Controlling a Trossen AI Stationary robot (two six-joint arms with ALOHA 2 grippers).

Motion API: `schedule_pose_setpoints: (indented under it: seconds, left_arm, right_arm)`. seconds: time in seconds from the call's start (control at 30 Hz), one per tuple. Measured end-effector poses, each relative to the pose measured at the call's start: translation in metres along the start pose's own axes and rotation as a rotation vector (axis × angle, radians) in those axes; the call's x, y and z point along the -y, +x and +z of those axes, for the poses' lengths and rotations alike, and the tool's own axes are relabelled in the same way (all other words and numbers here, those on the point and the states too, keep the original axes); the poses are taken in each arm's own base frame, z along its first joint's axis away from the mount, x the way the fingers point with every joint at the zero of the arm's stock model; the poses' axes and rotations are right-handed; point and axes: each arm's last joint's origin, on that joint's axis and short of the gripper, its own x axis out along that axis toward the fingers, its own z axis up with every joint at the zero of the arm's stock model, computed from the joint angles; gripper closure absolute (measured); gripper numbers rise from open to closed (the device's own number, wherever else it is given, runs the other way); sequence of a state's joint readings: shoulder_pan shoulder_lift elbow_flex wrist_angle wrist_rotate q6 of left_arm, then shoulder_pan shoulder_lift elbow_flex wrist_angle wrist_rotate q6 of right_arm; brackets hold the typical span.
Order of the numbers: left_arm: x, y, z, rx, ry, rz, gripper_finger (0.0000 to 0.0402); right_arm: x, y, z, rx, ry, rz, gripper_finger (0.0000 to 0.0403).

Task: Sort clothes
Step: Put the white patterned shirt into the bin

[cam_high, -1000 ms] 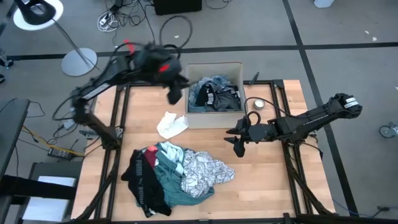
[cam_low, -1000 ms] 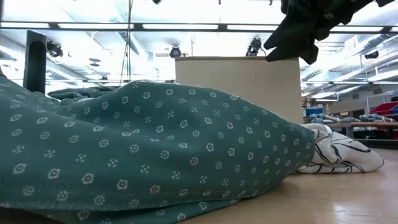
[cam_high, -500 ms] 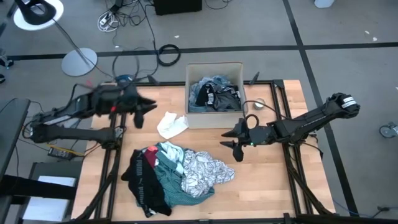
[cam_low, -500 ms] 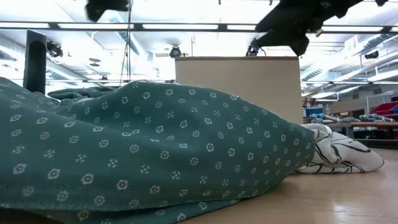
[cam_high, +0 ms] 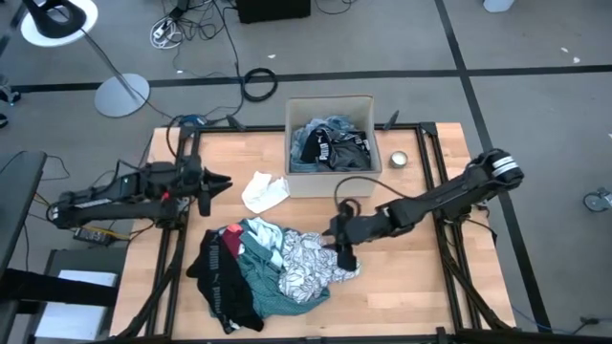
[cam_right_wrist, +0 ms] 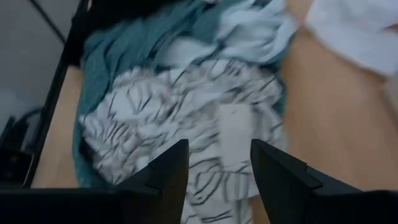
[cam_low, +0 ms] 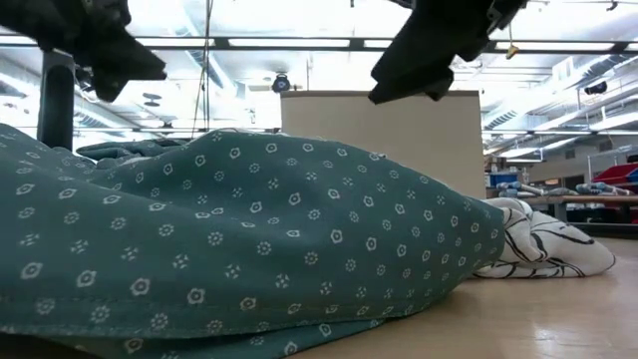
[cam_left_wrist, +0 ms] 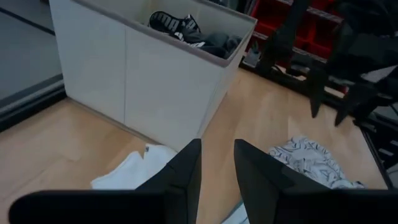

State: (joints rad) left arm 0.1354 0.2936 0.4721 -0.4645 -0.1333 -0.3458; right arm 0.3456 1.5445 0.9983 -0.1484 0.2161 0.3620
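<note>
A pile of clothes lies on the table's near left: a black piece [cam_high: 218, 277], a teal shirt [cam_high: 273, 291], a light blue piece [cam_high: 260, 232] and a black-and-white patterned piece [cam_high: 320, 263]. A white piece [cam_high: 265, 191] lies alone beside the tan box [cam_high: 330, 182], which holds dark and blue clothes [cam_high: 330, 143]. My right gripper [cam_high: 342, 246] hangs open just above the patterned piece [cam_right_wrist: 186, 112], touching nothing. My left gripper [cam_high: 206, 186] is open a little and empty, left of the white piece [cam_left_wrist: 134, 177].
A small round metal tin [cam_high: 399, 159] stands right of the box. Bare wood lies right of the pile and along the near right. In the low view the teal shirt [cam_low: 249, 229] fills the foreground, with the box [cam_low: 379, 130] behind it.
My left gripper has swung from the box's far left corner toward the table's left edge and down, and now hangs well above the table, left of the white piece. My right gripper has moved toward the left and near edges, over the patterned piece. The clothes have not moved.
</note>
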Motion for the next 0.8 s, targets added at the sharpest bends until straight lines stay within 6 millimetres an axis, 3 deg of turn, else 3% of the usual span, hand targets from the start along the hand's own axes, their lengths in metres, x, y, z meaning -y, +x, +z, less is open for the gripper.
schedule_pose_setpoints:
  seconds: [0.23, 0.63, 0.8]
  left_arm:
    - [-0.007, 0.011, -0.027, 0.011, -0.009, -0.013, 0.0300]
    - [-0.010, 0.024, -0.053, -0.033, -0.034, -0.001, 0.0300]
    - [-0.012, 0.027, -0.060, -0.054, -0.053, 0.008, 0.0300]
  right_arm:
    - [-0.009, 0.023, 0.000, -0.161, -0.015, 0.042, 0.0230]
    - [-0.008, 0.054, -0.024, -0.291, -0.015, 0.010, 0.0247]
    - [-0.004, 0.068, -0.035, -0.343, -0.017, -0.018, 0.0291]
